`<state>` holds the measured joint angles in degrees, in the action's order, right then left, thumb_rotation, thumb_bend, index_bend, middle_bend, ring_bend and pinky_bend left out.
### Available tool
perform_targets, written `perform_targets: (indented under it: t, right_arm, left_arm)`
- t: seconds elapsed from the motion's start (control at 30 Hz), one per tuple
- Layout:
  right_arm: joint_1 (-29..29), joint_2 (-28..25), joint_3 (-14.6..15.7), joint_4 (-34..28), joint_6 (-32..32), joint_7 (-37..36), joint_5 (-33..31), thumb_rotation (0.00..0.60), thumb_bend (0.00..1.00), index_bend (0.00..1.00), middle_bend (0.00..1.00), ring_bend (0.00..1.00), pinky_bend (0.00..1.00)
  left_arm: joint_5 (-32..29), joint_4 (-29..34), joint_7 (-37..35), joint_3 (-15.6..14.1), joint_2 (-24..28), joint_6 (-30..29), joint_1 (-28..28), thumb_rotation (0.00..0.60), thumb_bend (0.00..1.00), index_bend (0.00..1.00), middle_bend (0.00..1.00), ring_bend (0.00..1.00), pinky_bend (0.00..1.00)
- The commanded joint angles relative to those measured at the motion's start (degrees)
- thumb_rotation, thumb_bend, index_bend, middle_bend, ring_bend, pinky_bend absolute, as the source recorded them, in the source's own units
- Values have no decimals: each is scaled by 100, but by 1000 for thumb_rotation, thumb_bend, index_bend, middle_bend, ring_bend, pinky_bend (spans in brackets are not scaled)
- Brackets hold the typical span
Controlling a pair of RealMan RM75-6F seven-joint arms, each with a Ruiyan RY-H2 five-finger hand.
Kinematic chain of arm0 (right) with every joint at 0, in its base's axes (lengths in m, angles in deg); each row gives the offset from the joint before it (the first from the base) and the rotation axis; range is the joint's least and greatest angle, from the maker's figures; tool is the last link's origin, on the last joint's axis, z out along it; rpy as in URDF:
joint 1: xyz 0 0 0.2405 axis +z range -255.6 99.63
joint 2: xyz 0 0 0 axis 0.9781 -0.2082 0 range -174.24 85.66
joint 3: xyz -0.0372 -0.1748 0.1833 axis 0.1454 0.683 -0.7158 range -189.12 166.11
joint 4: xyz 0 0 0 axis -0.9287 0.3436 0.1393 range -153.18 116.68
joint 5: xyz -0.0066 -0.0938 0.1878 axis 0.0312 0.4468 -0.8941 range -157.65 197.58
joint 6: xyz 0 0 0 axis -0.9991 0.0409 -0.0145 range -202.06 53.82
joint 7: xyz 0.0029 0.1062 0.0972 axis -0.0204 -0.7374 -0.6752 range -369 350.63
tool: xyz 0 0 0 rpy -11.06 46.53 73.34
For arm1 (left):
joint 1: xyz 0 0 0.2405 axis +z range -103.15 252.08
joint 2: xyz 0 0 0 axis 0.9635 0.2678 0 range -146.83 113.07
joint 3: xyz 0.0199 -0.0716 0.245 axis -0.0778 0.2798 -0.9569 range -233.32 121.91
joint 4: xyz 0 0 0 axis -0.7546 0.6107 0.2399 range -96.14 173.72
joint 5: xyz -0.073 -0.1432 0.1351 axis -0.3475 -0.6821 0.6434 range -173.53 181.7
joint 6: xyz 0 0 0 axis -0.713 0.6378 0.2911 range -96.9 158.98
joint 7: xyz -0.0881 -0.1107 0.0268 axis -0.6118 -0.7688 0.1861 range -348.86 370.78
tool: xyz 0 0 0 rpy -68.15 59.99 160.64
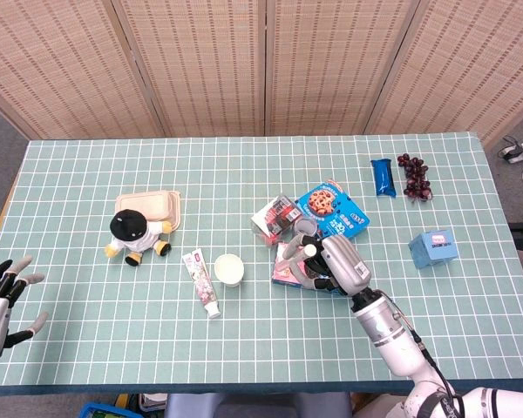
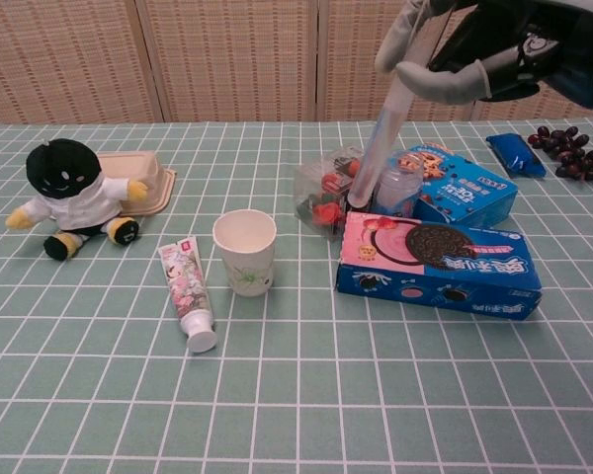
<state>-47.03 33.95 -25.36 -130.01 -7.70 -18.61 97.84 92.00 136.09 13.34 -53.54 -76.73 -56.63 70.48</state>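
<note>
My right hand (image 1: 336, 264) (image 2: 494, 51) hangs above the middle-right of the table and grips a long pale translucent tube (image 2: 383, 128). The tube slants down and to the left. Its lower end hangs over the gap between a clear plastic box (image 2: 323, 193) with red items and a small jar (image 2: 399, 185). A pink and blue cookie box (image 2: 437, 265) lies flat just in front of them. My left hand (image 1: 0, 296) is over the table's near left edge, fingers spread, holding nothing.
A paper cup (image 2: 244, 251) and a toothpaste tube (image 2: 188, 293) stand left of the boxes. Further left are a plush doll (image 2: 71, 196) and a beige takeaway box (image 2: 141, 178). A blue cookie box (image 2: 457, 184), snack bar (image 1: 382, 177), grapes (image 1: 414, 177) and a light blue carton (image 1: 434, 248) lie to the right.
</note>
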Motion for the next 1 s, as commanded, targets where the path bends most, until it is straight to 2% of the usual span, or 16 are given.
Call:
perform_targets:
  t: [0.03,0.17,0.3,0.4,0.6,0.9,1.0]
  right_arm:
    - [-7,-160,84,142,-156,-161,115,600,749,736,1000,1000,1000]
    - [33,-84,192,292,-81,1043,-75,600,749,736,1000,1000,1000]
    - [45,188,221,435,288,2331,-162,600,749,736,1000,1000,1000]
    - [45,340,208,424,421,2632,-204,600,749,736,1000,1000,1000]
    - [45,357,149,273,282,2023,-299,600,749,736,1000,1000,1000]
    - [12,147,64,101,-152,-341,26,600,749,736,1000,1000,1000]
    - [4,89,77,152,-149,-619,182,600,750,736,1000,1000,1000]
  left_arm:
    - [-1,0,5,-3,1,10,-3,600,267,358,144,81,298]
    - [1,5,12,-1,-3,3,-1,600,267,358,144,81,298]
    - [1,7,17,-4,-3,3,1,600,267,358,144,81,298]
    - [-5,8,6,0,1,1,2,600,267,358,144,81,298]
    - [-3,10,-7,3,2,-7,5,600,267,358,144,81,298]
    - [9,17,-10,1,7,-20,11,600,267,358,145,81,298]
    - [7,20,-9,3,8,-21,11,600,267,358,144,81,297]
